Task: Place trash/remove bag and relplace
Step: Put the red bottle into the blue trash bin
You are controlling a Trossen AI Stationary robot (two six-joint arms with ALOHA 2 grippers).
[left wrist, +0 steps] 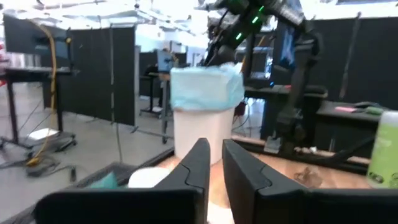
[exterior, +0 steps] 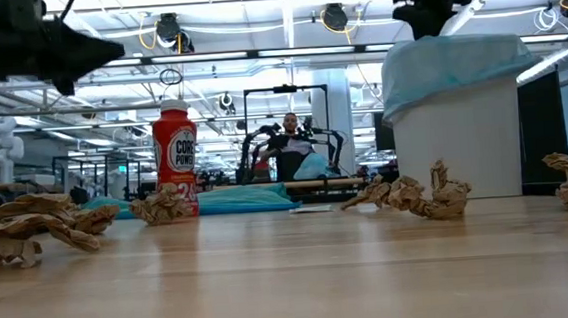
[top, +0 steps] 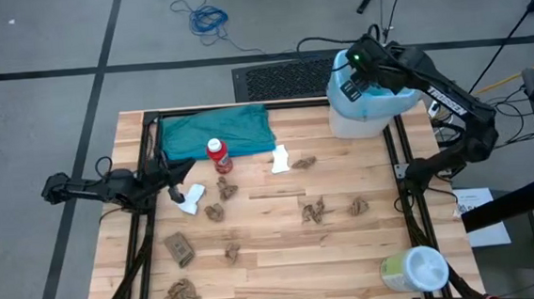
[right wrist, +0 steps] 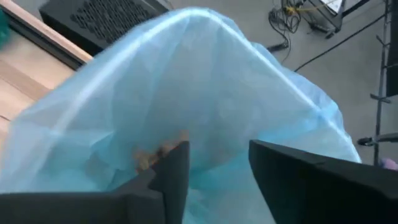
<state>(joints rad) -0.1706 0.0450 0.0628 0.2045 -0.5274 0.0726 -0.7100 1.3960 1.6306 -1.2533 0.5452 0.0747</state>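
Light-blue bag (top: 369,100) lines the white bin (top: 355,124) at the table's far right; the right gripper (right wrist: 217,165) hangs over it, fingers apart, empty. Left gripper (left wrist: 214,165), narrowly parted, holds nothing near a white scrap (top: 191,198).

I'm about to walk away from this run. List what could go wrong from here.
1. The right gripper hangs open inside the light-blue bag; lifting out, a finger could snag the thin liner and pull it off the white bin.
2. The left gripper sits beside a white paper scrap and near the upright red bottle; a sideways sweep might tip it.
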